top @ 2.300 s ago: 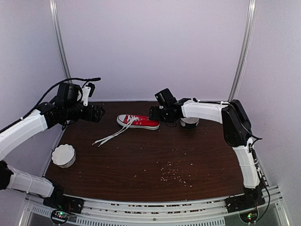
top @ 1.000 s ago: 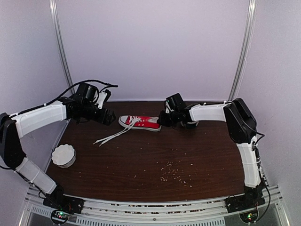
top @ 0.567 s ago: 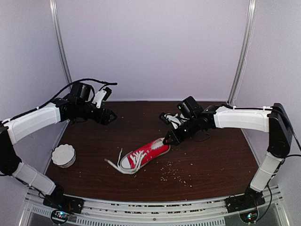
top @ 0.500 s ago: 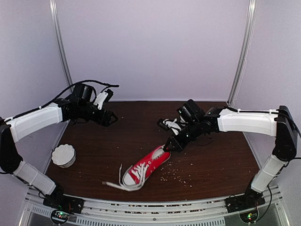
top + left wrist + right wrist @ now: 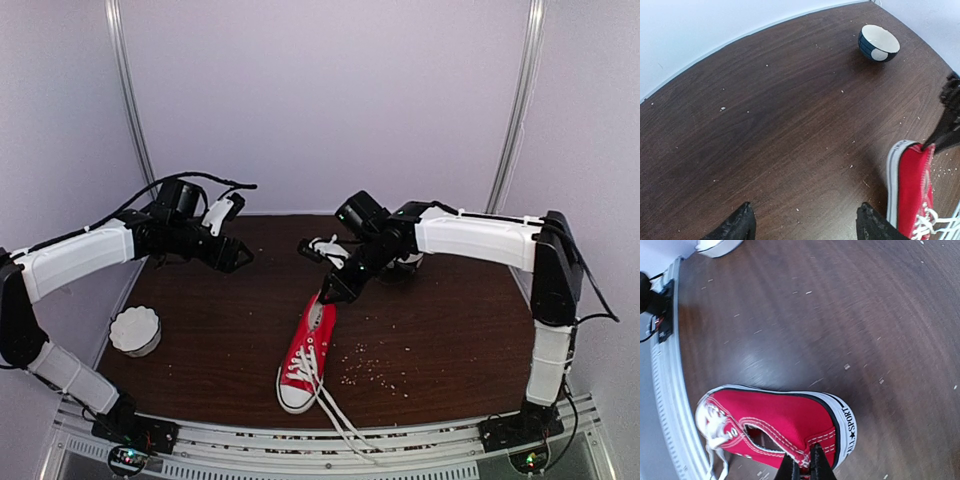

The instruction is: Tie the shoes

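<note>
The red shoe (image 5: pixel 305 355) lies on the brown table (image 5: pixel 200 340), its white toe cap pointing at the near edge and its heel toward the back. My right gripper (image 5: pixel 330 293) is shut on the heel collar of the shoe (image 5: pixel 775 420), pinching the red canvas there (image 5: pixel 801 467). The loose white laces (image 5: pixel 335 415) trail from the toe end over the front rail. My left gripper (image 5: pixel 235 258) hovers open over the back left of the table, well left of the shoe (image 5: pixel 912 185), with nothing between its fingers (image 5: pixel 805 225).
A white fluted bowl (image 5: pixel 135 330) stands near the left edge. A dark bowl with a white inside (image 5: pixel 878 42) sits at the back, behind my right arm. Crumbs (image 5: pixel 375 365) are scattered right of the shoe.
My right gripper has dragged the shoe from the back of the table toward the front and swung its toe round to the near edge. The laces now reach the rail. The left arm barely moved.
</note>
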`<state>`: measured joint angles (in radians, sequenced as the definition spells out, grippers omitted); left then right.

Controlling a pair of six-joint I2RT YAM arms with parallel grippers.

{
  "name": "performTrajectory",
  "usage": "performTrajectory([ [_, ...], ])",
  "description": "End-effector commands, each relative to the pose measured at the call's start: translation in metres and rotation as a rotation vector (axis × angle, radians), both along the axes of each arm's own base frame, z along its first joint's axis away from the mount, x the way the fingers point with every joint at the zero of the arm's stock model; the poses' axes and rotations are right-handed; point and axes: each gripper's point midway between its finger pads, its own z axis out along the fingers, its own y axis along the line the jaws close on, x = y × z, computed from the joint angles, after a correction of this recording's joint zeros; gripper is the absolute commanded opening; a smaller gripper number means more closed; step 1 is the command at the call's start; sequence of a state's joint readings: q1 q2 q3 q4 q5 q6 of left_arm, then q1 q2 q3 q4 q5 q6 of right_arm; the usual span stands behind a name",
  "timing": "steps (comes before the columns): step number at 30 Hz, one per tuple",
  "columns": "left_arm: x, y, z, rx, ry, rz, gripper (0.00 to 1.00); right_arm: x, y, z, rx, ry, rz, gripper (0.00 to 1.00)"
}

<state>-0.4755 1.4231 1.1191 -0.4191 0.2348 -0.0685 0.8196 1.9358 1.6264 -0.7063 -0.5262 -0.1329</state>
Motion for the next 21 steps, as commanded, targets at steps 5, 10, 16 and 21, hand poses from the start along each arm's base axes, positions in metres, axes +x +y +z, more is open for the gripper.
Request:
performTrajectory([
  [5, 0.0, -0.007, -0.001, 0.016, -0.027, -0.018, 0.7, 0.055, 0.033, -0.021, -0.016, -0.102, 0.032, 0.0],
  [10, 0.0, -0.01, -0.018, 0.037, 0.021, -0.009, 0.57, 0.078, 0.048, -0.013, -0.01, -0.186, 0.051, 0.0],
  [16, -0.006, -0.016, -0.078, 0.198, 0.145, 0.055, 0.42, 0.114, 0.057, -0.006, 0.023, -0.239, -0.072, 0.12],
  [21, -0.015, -0.024, -0.099, 0.174, 0.246, 0.068, 0.42, 0.115, 0.049, 0.02, 0.083, -0.218, -0.165, 0.53],
])
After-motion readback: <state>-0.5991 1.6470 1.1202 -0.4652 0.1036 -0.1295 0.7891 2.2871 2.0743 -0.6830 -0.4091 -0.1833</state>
